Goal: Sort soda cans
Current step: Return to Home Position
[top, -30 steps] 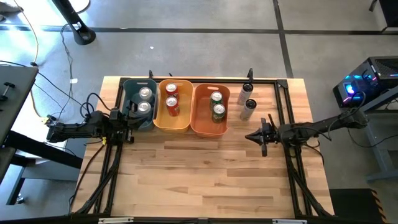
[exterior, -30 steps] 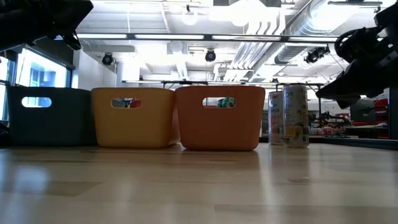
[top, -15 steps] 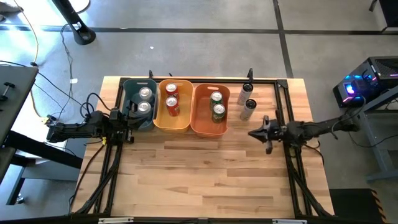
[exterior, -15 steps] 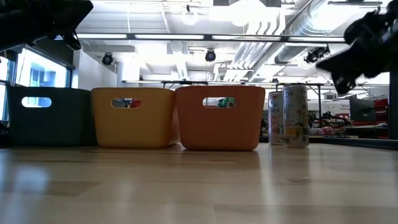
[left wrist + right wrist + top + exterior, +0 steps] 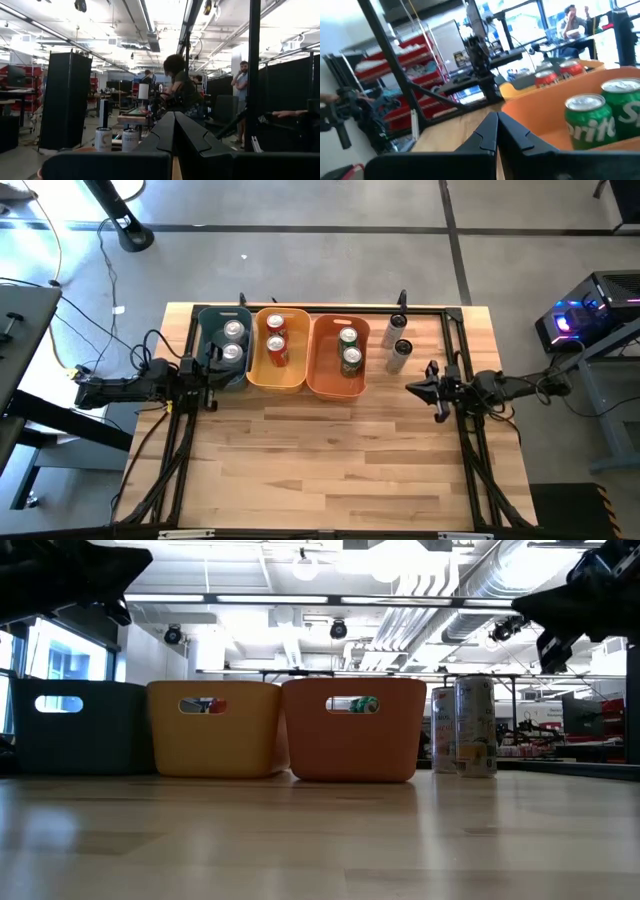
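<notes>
Two silver cans (image 5: 232,341) stand in the dark teal bin (image 5: 209,320), two red cans (image 5: 276,337) in the yellow bin (image 5: 296,375), and two green cans (image 5: 349,347) (image 5: 585,122) in the orange bin (image 5: 327,380). Two more cans with dark tops (image 5: 399,337) (image 5: 466,727) stand upright on the table, right of the orange bin. My left gripper (image 5: 218,368) (image 5: 174,116) is shut and empty at the teal bin's near left corner. My right gripper (image 5: 409,388) (image 5: 496,116) is shut and empty, raised above the table, just nearer than the two loose cans and pointing left.
The three bins stand side by side along the table's far edge. A black frame (image 5: 455,340) runs around the table's sides. The near half of the wooden table (image 5: 330,470) is bare wood. People show in the room beyond, far from the table.
My right gripper has drawn back toward the table's right edge and risen a little, staying shut. The cans and bins have kept their places.
</notes>
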